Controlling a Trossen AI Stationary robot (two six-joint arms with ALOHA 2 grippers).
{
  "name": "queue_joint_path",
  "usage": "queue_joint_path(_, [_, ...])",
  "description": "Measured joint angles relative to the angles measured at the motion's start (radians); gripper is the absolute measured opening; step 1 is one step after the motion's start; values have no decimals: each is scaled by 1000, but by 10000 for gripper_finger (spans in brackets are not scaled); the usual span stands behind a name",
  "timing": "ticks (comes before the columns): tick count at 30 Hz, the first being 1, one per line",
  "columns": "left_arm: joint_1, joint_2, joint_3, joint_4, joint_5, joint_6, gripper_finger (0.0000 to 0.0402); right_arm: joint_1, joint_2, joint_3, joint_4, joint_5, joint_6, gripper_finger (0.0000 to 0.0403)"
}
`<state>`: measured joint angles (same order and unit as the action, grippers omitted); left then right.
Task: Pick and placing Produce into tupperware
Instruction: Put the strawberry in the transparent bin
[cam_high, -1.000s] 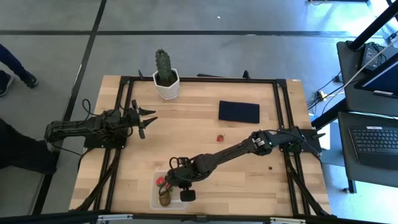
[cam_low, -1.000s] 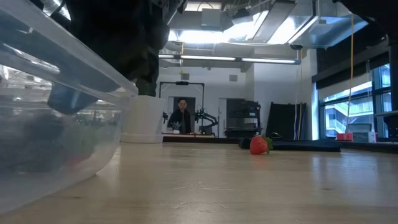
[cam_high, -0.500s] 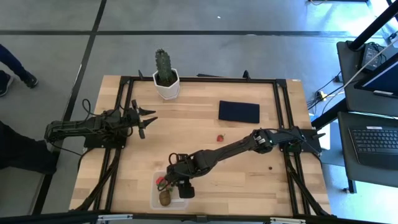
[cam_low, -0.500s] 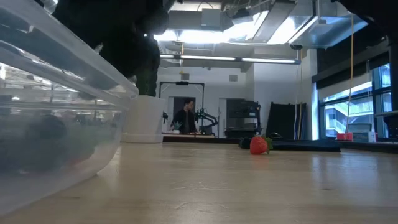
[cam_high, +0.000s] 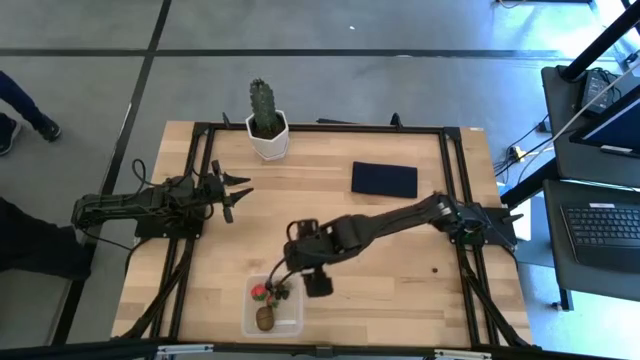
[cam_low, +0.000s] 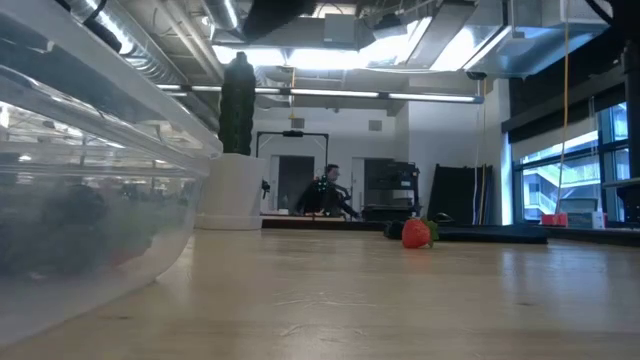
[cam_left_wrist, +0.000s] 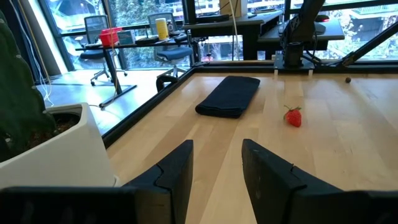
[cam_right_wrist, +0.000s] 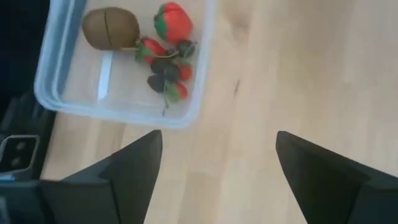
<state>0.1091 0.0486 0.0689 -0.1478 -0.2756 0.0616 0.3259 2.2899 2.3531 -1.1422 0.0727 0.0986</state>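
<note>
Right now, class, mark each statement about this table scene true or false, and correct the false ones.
1. A brown kiwi lies inside the clear tupperware. True.
2. The right gripper is shut on a strawberry. False: it is open and empty, beside the tupperware over bare wood.
3. One strawberry lies out on the table, outside the tupperware. True.
4. The cactus stands inside the tupperware. False: it stands in a white pot at the table's far edge.
5. The left gripper hovers over the tupperware. False: it waits at the table's left side, empty, well away from the tupperware.
</note>
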Motion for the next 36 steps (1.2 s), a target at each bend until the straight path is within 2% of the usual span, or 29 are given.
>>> queue_joint_path(5, [0, 0, 0, 0, 0, 1, 130, -26, -71, 0, -143, 18, -10, 314])
queue_joint_path(10, [0, 0, 0, 0, 0, -1, 130, -68, -106, 0, -360, 116, -15, 314])
queue_joint_path(15, [0, 0, 0, 0, 0, -1, 130, -110, -109, -6, -431, 190, -72, 314])
queue_joint_path(19, [0, 0, 0, 0, 0, -1, 130, -154, -108, -51, -420, 194, -130, 314])
queue_joint_path(23, [0, 0, 0, 0, 0, -1, 130, -191, -110, -118, -418, 133, -135, 314])
queue_joint_path(27, [0, 0, 0, 0, 0, -3, 130, -220, -133, -214, -328, 106, -166, 314])
queue_joint_path(32, [0, 0, 0, 0, 0, -30, 130, -246, -231, -451, -149, 38, -186, 314])
queue_joint_path(36, [0, 0, 0, 0, 2, -26, 130, -266, -346, -674, 18, 32, -178, 314])
